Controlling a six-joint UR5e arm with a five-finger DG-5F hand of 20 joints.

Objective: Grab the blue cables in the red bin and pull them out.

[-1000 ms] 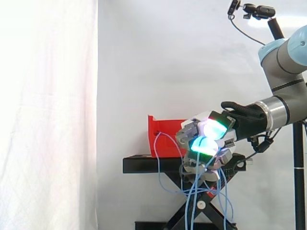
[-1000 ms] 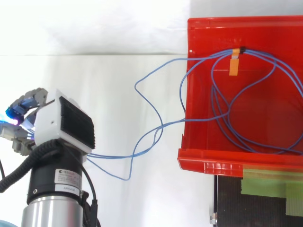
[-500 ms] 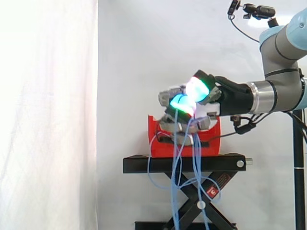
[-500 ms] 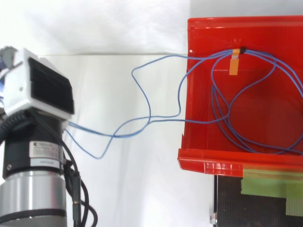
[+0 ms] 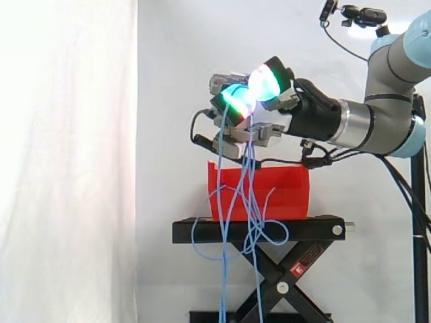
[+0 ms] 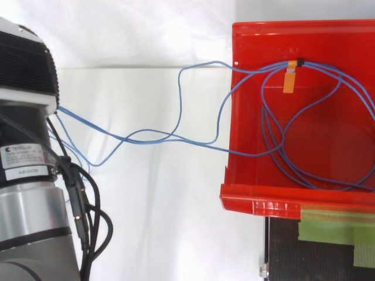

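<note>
Hand point(image 5: 268, 128) is up above the red bin point(image 5: 283, 192), near the bin's left end in the side view and well clear of the rim. Fingers are curled tight round a bunch of blue cables point(image 5: 222, 269); that's a closed grip on the cables, not a loose one. Fingertips point(image 5: 264, 81) glow green-white and cyan. The arm point(image 5: 377, 124) comes in from the right, angled slightly up toward the hand.

Side view:
- Cables drop straight from the hand in several strands and pass in front of the bin's face.
- They loop and cross at the level of the black stand point(image 5: 262, 232) top; the longest strands hang on down past the scissor legs to the bottom edge.
- The bin sits square on the stand, white curtain point(image 5: 67, 168) behind.

Top view:
- Most of the cable point(image 6: 265, 68) lies coiled inside the bin point(image 6: 258, 206), in big loops across the floor.
- The loops are gathered near the back wall at a black tie, with an orange tag point(image 6: 289, 81) hanging just below it.
- Several strands leave over the bin's left wall: 1 exits near the back corner, the others about halfway along the wall.
- They run in slack waves across the white floor to the arm point(image 6: 29, 193) at the left edge and disappear under it.
- Green tape point(image 6: 331, 225) sits on the stand top just in front of the bin's near lip.

So the cable is partly out, with the bulk of the coil in the bin.
</note>
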